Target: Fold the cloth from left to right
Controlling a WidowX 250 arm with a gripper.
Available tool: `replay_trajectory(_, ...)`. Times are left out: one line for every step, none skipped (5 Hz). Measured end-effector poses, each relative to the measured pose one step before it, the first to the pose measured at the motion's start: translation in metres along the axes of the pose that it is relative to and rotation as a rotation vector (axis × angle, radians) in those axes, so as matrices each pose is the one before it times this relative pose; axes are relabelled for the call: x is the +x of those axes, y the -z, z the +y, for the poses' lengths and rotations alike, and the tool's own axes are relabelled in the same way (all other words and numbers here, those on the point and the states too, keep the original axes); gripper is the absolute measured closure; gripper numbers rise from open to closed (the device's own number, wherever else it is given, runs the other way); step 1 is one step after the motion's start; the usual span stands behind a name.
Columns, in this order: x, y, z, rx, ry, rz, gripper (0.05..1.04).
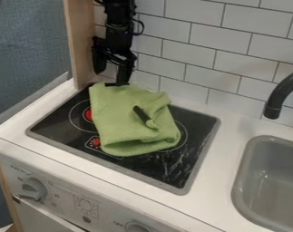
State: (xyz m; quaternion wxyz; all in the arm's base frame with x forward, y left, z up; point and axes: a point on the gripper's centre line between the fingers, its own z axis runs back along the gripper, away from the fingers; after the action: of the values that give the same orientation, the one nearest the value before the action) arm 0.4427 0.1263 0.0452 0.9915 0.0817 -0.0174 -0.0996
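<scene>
The black gripper (117, 83) hangs at the back left of the stove, its lower end at the back edge of the green cloth (127, 131). Whether it holds any of the fabric cannot be made out. The cloth lies over the middle of the black stove top, with a folded, rounded front edge and a raised corner at its back right. A small dark object (141, 114) with a greenish end rests on the cloth, right of its middle.
Around the cloth shows the black stove top (200, 131) with red burner marks. A grey sink (242, 181) and a dark faucet (281, 93) are on the right. White tiles (200, 63) rise behind, and a wooden post (80, 43) stands beside the arm at left.
</scene>
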Motion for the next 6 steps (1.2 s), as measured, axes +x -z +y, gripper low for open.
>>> replay_trajectory(0.00418,0.00987,-0.00281,-0.0406,0.0505,0.0212,0.085)
replay_trajectory(-0.00143,0.00891,-0.0043,-0.0658,0.0352,0.0275,0.085)
replay_trajectory(0.00026,0.00446,-0.00074,-0.0276,0.0137,0.0058,0.125)
replay_trajectory(0.00055,-0.00034,0.00062,-0.0003,-0.0099,-0.0054,0.401)
replay_trajectory(0.00039,-0.00071,0.00054,0.0036,-0.0059,-0.0032,0.613)
replay_trajectory(-0.00083,0.00108,0.00055,0.0037,-0.0077,0.0056,0.745)
